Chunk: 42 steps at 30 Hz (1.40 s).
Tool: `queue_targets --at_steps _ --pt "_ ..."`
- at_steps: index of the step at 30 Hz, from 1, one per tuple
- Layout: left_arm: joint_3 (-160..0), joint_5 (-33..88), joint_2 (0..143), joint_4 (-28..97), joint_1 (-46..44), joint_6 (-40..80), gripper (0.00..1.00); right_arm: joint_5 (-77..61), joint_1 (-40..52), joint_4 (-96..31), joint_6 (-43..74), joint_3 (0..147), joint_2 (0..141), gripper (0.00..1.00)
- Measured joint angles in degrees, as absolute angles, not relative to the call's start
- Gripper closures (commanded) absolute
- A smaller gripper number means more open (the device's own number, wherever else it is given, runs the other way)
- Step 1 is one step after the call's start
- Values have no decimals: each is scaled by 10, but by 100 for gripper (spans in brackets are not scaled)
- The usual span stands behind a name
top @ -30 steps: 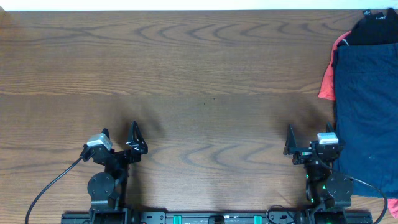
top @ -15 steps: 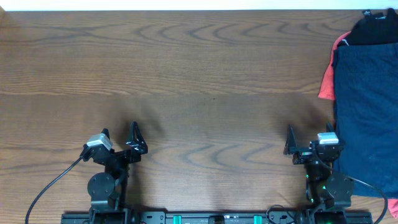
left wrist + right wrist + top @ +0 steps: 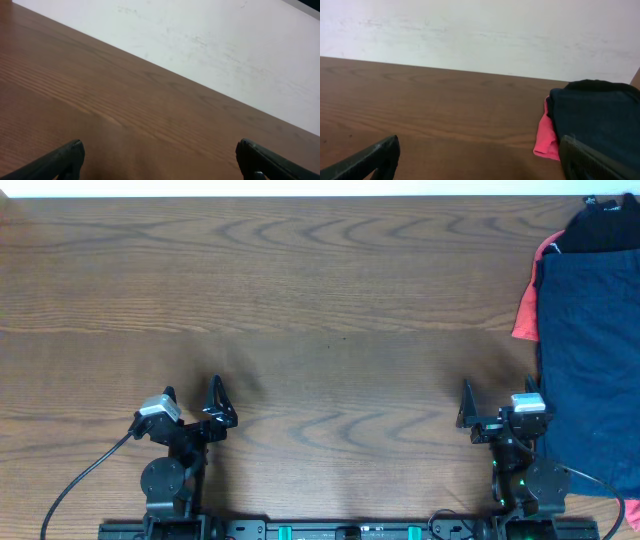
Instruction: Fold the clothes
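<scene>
The clothes lie in a pile at the table's right edge: a dark navy garment (image 3: 590, 350) on top, a coral-red one (image 3: 527, 310) sticking out at its left, a black one (image 3: 605, 225) at the far end. The right wrist view also shows the navy (image 3: 600, 120), coral-red (image 3: 546, 137) and black (image 3: 595, 85) garments. My right gripper (image 3: 483, 412) is open and empty, just left of the pile's near end. My left gripper (image 3: 192, 402) is open and empty near the front left, far from the clothes. In the wrist views both gripper gaps, left (image 3: 160, 160) and right (image 3: 480, 160), hold nothing.
The wooden table (image 3: 320, 310) stretches between the arms. A pale wall (image 3: 225, 45) lies beyond the far edge, also seen in the right wrist view (image 3: 470, 35). Arm bases and cables sit at the front edge.
</scene>
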<state>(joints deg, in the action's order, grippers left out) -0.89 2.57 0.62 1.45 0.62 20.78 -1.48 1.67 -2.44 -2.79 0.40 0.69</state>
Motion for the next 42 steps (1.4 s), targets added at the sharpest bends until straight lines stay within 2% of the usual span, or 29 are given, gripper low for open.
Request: queue_targets --at_steps 10,16,21,27,32,35,38,42 --pt "-9 25 6 15 6 208 2 -28 17 -35 38 4 9 1" --pt "-9 25 6 15 6 208 2 -85 17 52 52 6 27 1" --pt "-10 25 6 16 6 208 2 -110 17 66 37 59 95 1" --pt "-11 25 6 17 6 208 2 -112 17 31 4 255 294 1" --pt "-11 25 6 18 6 208 2 -109 13 -176 -39 487 549 1" --pt "-12 25 6 19 6 208 2 -106 9 -264 -56 579 683 1" --pt "-12 25 6 19 6 208 2 -93 8 -254 -64 623 783 1" --pt "-12 25 6 19 6 208 2 -38 1 -156 -65 638 878 1"
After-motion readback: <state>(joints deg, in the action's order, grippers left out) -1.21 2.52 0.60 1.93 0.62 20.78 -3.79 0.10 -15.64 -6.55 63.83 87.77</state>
